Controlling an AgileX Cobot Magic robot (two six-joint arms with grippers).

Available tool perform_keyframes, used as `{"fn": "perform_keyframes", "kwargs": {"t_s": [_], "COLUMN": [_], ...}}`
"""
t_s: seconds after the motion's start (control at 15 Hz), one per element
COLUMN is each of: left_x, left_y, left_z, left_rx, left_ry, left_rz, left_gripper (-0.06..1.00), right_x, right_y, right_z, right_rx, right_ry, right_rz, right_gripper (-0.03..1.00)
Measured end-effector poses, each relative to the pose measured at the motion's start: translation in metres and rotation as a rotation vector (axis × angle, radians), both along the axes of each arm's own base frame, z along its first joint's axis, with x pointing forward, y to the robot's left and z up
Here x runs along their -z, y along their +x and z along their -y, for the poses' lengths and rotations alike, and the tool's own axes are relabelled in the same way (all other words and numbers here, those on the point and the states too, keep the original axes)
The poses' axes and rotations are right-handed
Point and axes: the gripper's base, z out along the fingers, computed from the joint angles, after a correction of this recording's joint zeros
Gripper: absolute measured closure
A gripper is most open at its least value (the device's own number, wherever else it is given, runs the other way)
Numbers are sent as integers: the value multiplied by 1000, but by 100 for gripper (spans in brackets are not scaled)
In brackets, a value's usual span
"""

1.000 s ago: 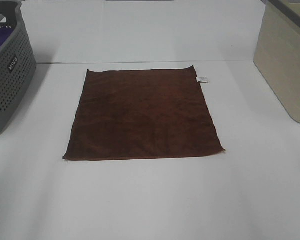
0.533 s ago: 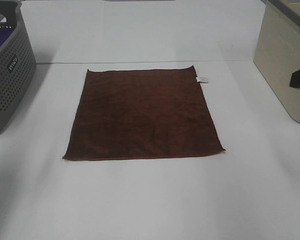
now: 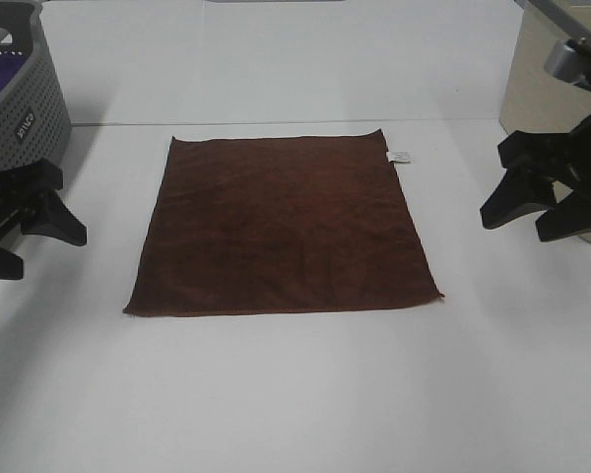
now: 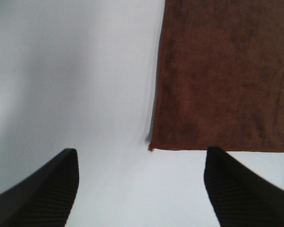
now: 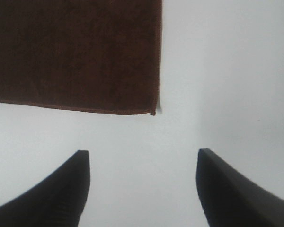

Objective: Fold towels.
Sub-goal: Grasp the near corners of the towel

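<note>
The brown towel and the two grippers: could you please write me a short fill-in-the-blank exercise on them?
The towel lies ____ on the table, not yet folded.
Its white tag sits at the far corner on the robot's ____ side.
The left gripper and the right gripper both have their jaws ____, holding nothing.
The perforated basket near the left gripper is ____ in colour.
Missing words: flat; right; open; grey.

Reddish-brown towel point(image 3: 281, 227), grey perforated basket point(image 3: 39, 94), white table point(image 3: 295, 394)
</note>
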Motion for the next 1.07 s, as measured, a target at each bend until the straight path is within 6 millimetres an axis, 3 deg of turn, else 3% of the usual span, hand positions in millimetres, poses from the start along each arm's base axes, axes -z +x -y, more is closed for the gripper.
{"fn": "perform_keyframes", "kwargs": {"t_s": [0.33, 0.53, 0.73, 0.87, 1.07], "left_x": [25, 51, 66, 76, 78], "left_y": [29, 40, 48, 55, 59], "left_z": [13, 18, 22, 22, 33], "left_rx": [60, 87, 127, 139, 166], "left_ry": [-139, -196, -221, -225, -236], "left_rz": [-67, -95, -99, -105, -101], "left_gripper": [26, 25, 23, 15, 14], "right_x": [26, 54, 86, 106, 114], "right_y": [34, 49, 54, 58, 63], "right_z": [0, 5, 7, 8, 8], "right_rx": [-70, -44, -31, -34, -34], "right_ry": [168, 310, 297, 296, 296], "right_rz": [-146, -178, -231, -268, -278], "right_gripper": [35, 37, 37, 35, 35]}}
